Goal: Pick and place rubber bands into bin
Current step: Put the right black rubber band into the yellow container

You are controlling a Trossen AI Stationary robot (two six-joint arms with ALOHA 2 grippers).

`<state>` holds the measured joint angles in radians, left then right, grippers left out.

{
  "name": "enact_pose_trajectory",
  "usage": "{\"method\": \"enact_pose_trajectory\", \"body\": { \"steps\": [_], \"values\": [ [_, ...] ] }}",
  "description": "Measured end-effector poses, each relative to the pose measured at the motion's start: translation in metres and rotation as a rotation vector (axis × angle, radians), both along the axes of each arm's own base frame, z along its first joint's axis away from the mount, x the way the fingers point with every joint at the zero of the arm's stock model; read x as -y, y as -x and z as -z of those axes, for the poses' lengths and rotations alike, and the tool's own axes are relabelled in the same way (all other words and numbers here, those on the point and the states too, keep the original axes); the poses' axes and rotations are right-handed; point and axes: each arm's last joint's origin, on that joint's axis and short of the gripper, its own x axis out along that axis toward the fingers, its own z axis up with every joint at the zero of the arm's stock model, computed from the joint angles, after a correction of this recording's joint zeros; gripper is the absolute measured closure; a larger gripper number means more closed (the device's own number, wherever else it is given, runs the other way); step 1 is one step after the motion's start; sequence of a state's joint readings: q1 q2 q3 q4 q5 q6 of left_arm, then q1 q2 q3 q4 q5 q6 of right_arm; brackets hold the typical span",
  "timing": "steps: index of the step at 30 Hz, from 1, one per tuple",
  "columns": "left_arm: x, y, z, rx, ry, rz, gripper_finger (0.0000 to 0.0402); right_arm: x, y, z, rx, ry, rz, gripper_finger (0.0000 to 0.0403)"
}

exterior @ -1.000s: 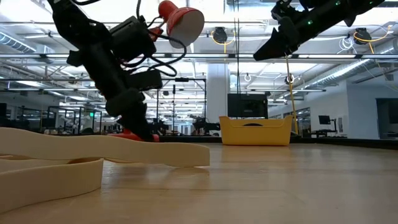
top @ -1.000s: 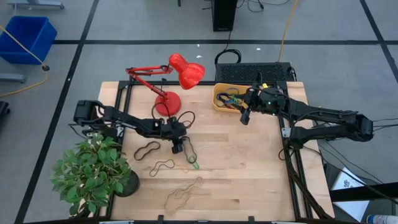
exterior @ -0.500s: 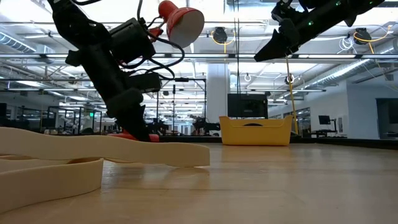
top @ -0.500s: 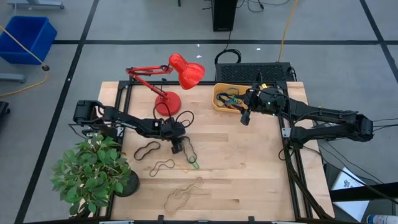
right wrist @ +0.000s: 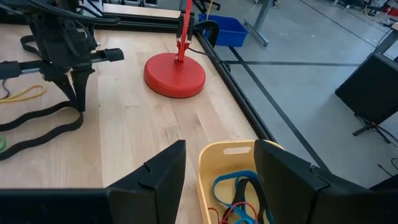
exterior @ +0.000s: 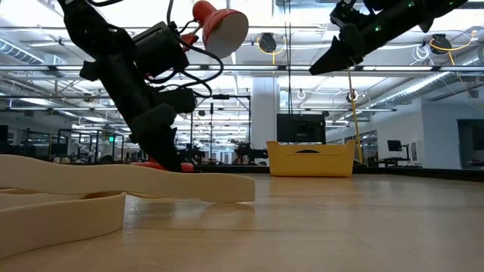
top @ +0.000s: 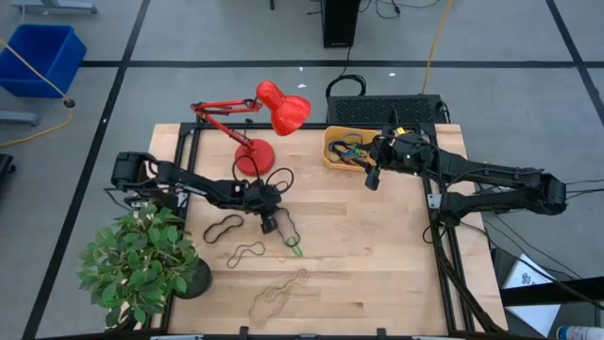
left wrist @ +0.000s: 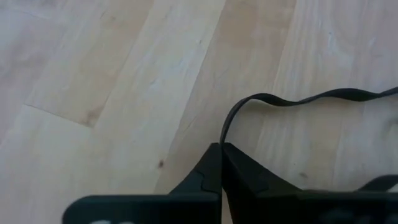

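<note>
My left gripper (top: 269,225) stands low on the wooden table, left of centre, shut on a black rubber band (left wrist: 292,99) that trails off toward a green band (top: 295,248). Another black band (top: 224,227) and two tan bands (top: 247,252), (top: 276,295) lie flat nearby. The yellow bin (top: 332,153) rests at the far side with several coloured bands (right wrist: 227,190) inside. My right gripper (top: 371,178) hangs open above the table by the bin's near right corner, with nothing between its fingers. My left gripper pinches a single strand of the black band at a bend in its loop (left wrist: 224,134), just at the meeting fingertips. The fingers slant down from the table's left. The rest of the band (right wrist: 43,127) lies slack on the table.
A red desk lamp (top: 274,109) stands at the far left, its round base (right wrist: 175,76) close behind my left gripper. A potted plant (top: 142,260) fills the near left corner. Bare wood stretches across the table's middle and near right.
My left gripper has shut its fingers on the black band while staying in place, rolling slightly at the wrist. The band still lies on the table.
</note>
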<state>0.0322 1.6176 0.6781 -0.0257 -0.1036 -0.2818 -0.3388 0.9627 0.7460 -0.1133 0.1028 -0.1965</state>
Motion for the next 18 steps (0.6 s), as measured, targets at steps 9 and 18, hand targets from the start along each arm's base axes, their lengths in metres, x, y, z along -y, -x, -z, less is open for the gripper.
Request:
{"method": "enact_pose_trajectory", "body": {
  "steps": [9,18],
  "values": [
    [0.0,-0.004,-0.009,0.071,0.007,-0.009,0.0398,0.0,0.0,0.001,-0.01,-0.004,0.0,0.0216],
    [-0.002,-0.029,-0.066,0.277,-0.026,0.036,0.0399,0.0,0.0,0.001,0.044,-0.111,0.05,0.0216]
  ]
}}
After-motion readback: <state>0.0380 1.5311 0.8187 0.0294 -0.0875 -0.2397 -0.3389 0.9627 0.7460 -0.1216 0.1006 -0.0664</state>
